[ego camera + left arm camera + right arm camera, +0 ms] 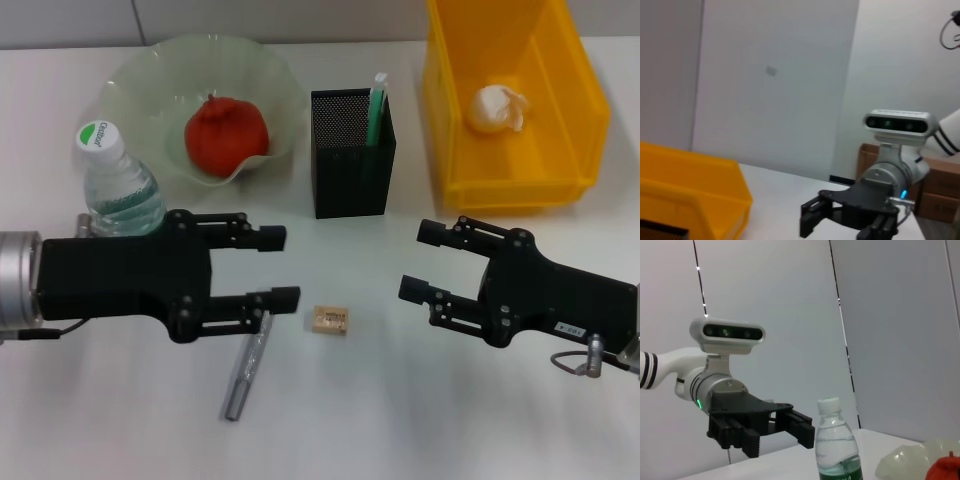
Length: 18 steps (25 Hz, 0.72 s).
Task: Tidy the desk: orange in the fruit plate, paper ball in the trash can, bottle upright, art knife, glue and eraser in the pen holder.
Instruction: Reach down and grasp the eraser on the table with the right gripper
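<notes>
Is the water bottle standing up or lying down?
Upright: the clear plastic white-capped bottle stands cap-up on the white desk beside the left end effector.

Looks like a lab or office test room to me: plain white worktop [420, 400], bare pale wall panels [775, 85] w/ thin seams behind it, cardboard boxes [935, 180] stacked by the wall. Desk props set out: black mesh pen holder [350, 165], yellow trash can [515, 100].
</notes>
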Available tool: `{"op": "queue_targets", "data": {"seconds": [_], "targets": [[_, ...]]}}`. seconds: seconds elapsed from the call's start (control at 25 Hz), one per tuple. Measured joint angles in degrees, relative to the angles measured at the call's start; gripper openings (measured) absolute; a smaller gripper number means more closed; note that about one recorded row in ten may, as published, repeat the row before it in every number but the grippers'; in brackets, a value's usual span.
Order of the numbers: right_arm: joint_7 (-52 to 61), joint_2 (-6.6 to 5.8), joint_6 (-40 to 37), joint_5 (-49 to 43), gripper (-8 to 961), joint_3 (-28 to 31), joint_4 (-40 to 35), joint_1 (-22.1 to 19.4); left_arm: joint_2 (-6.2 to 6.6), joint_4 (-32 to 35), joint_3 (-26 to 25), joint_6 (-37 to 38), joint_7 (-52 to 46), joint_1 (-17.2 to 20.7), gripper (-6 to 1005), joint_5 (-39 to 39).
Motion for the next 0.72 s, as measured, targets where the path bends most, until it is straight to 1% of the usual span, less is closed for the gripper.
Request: {"op": "queue_targets", "data": {"seconds": [0.16, 0.2, 0.28, 0.36, 0.44, 0.48, 0.56, 0.68, 0.72], "targets": [[3.4, -0.05, -0.1, -0.5, 674, 0.1, -2.5, -0.3, 0.04, 0.0, -2.1, 0.5, 0.0, 0.9, 674, -0.1], [6.6, -0.16, -0.2, -1.5, 674, 0.0, -4.3, -0.4, 0.04, -0.1, -2.5, 0.5, 0.1, 1.0, 701, -0.1], [14.1, -0.45, -0.2, -4.8, 673, 0.0, -9.0, -0.3, 0.03, -0.5, -2.7, 0.7, 1.0, 1.2, 755, -0.2], [22.9, -0.60, -0.3, -10.0, 673, -0.1, -15.5, -0.1, -0.04, -1.6, -2.8, 1.1, 3.0, 1.4, 809, -0.8], [31.0, -0.47, -0.4, -14.6, 673, -0.3, -22.5, 0.3, -0.13, -3.7, -2.9, 1.5, 5.3, 1.5, 809, -2.0], [36.6, -0.30, -0.4, -18.0, 673, -0.5, -27.4, 0.7, -0.14, -5.1, -2.9, 1.9, 6.5, 1.3, 809, -3.0], [43.7, -0.08, -0.6, -22.0, 673, -1.2, -33.8, 1.6, -0.06, -8.2, -3.1, 2.6, 9.4, 1.2, 809, -4.6], [51.5, -0.01, -1.5, -26.4, 672, -2.7, -39.8, 4.4, -0.06, -10.6, -3.6, 2.9, 11.6, 1.2, 809, -6.4], [53.6, -0.02, -1.7, -27.8, 672, -3.2, -41.1, 5.5, -0.09, -12.4, -3.9, 3.5, 13.3, 1.4, 809, -7.7]]}}
